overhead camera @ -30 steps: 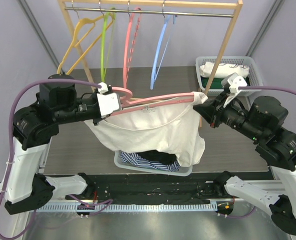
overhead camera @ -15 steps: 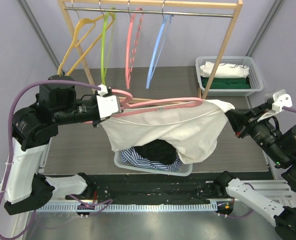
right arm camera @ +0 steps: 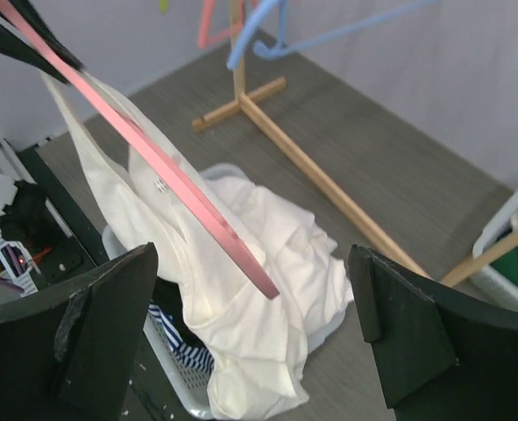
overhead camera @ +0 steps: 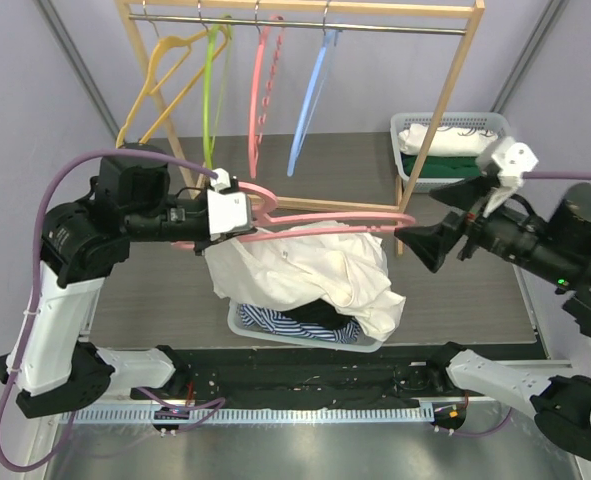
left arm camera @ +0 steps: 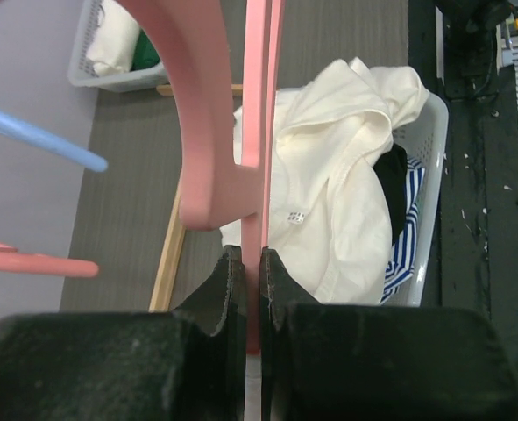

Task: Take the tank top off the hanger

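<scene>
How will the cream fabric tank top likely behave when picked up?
Probably floppy: the cream fabric tank top sags in bunched folds from the pink plastic hanger into the white basket. Likely light: the thin hanger holds it without visible bending. It may snag where it drapes over the hanger's bar.

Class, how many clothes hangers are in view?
5: yellow hanger, green hanger, pink hanger and blue hanger on the rail; second pink hanger in the left claw.
</scene>
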Motion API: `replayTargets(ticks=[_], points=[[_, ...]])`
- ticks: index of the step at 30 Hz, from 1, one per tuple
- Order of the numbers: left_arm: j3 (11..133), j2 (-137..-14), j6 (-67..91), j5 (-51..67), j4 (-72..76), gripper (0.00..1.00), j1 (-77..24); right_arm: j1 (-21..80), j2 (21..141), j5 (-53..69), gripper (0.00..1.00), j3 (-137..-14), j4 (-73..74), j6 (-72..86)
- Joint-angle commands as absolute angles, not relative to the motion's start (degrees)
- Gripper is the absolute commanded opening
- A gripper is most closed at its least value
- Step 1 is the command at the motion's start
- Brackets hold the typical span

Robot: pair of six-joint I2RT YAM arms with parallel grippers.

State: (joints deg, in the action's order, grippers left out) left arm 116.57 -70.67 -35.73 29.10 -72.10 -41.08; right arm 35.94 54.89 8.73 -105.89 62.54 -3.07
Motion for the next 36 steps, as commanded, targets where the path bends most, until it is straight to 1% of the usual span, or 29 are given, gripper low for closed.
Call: replayTargets(ticks=[1, 2, 6, 9, 10, 12, 15, 21, 24, 25, 26, 28, 29, 31, 32, 33, 34, 36], points=[[114.53, -71.19, -37.53, 31.47, -74.09, 0.0, -42.36, 36.12, 55.45, 18.44, 1.0, -113.73, 60.82, -8.43], [114.26, -71.28, -37.7, 31.29, -74.44, 0.0, -42.71, 36.12, 56.94, 21.59, 1.0, -113.56, 60.73, -8.79], [114.34, -71.89, -38.06, 30.15, -74.88, 0.0, -43.94, 36.21, 60.72, 27.32, 1.0, -111.62, 61.08, -10.63], [114.78, -72.95, -38.49, 29.71, -75.15, 0.0, -45.08, 36.38, 63.88, 30.4, 0.94, -111.45, 61.79, -11.16], [115.05, -73.21, -38.5, 29.27, -75.15, 0.0, -45.35, 36.65, 64.42, 30.41, 0.91, -111.27, 62.22, -11.25], [115.22, -74.0, -38.93, 28.83, -75.5, 0.0, -46.22, 37.79, 65.65, 29.71, 0.88, -110.92, 62.49, -11.16], [115.58, -74.71, -39.64, 28.04, -75.85, 0.0, -47.19, 39.63, 66.79, 26.83, 0.87, -110.13, 63.28, -11.16], [116.54, -75.59, -39.81, 26.46, -75.5, 0.0, -48.08, 47.37, 67.76, 20.32, 0.81, -107.23, 65.3, -10.02], [116.28, -75.41, -40.08, 25.84, -75.32, 0.0, -48.08, 49.04, 67.68, 19.6, 0.81, -105.48, 65.48, -9.41], [116.02, -75.24, -40.17, 25.75, -75.15, 0.0, -48.08, 49.39, 67.07, 19.43, 0.79, -105.12, 65.3, -9.32], [115.84, -75.23, -40.08, 25.75, -75.23, 0.0, -48.08, 49.48, 66.97, 19.34, 0.68, -104.86, 65.22, -9.14], [116.01, -75.15, -40.08, 25.84, -75.15, 0.0, -48.08, 49.66, 66.97, 18.81, 0.53, -104.68, 65.74, -8.79], [116.19, -75.06, -39.9, 25.84, -75.15, 0.0, -48.08, 49.66, 66.89, 18.63, 0.4, -104.68, 66.09, -8.7], [116.72, -75.06, -39.55, 25.93, -74.89, 0.0, -48.08, 49.66, 66.62, 18.11, 0.23, -104.68, 66.27, -8.26], [116.81, -74.97, -38.94, 25.67, -74.8, 0.01, -48.08, 49.75, 66.45, 17.5, 0.08, -104.68, 66.01, -8.17], [116.63, -74.62, -38.5, 25.14, -73.4, 0.07, -48.08, 49.75, 66.18, 17.06, 0.01, -104.59, 65.83, -7.74], [116.37, -74.18, -38.15, 24.44, -72.43, 0.48, -48.08, 49.75, 65.66, 16.44, 0.01, -104.59, 65.57, -7.39], [116.28, -73.39, -37.09, 20.14, -68.49, 0.94, -48.08, 49.75, 64.6, 14.34, 0.01, -104.77, 64.69, -5.99]])
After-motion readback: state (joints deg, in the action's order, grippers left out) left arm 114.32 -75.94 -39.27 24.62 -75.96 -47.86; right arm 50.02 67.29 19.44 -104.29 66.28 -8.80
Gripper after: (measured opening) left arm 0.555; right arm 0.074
